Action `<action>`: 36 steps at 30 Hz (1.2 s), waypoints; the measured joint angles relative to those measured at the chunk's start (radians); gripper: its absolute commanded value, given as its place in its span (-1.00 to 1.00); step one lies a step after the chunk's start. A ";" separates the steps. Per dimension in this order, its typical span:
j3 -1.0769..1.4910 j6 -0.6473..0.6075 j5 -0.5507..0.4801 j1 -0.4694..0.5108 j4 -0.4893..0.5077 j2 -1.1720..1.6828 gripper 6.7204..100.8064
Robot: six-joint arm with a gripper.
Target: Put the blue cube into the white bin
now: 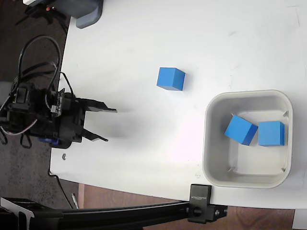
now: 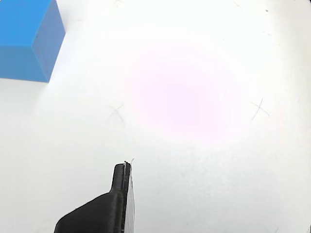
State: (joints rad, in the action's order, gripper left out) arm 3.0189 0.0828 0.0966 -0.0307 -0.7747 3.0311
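Fixed view: tool (image 1: 109, 125) spread, empty; blue cube (image 1: 171, 78) outside white bin (image 1: 209, 143).

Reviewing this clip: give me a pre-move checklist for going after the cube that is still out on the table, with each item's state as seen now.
1. Target found: one blue cube sits alone on the table, outside the white bin. Ok.
2. Gripper open and empty: fingers spread in the fixed view, nothing between them. Ok.
3. Gripper lined up over the cube: it is off to the left near the table edge; the wrist view shows the cube only at its top-left corner. Not ok.
4. Path to the cube clear: bare table between them. Ok.
5. Room in the bin: two cubes lie inside, open floor below them in the picture. Ok.
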 measured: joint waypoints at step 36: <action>-0.463 0.209 0.196 -0.158 0.209 -0.655 0.97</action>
State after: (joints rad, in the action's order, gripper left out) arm 2.5556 0.2915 0.2930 -0.1887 -0.5660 2.3761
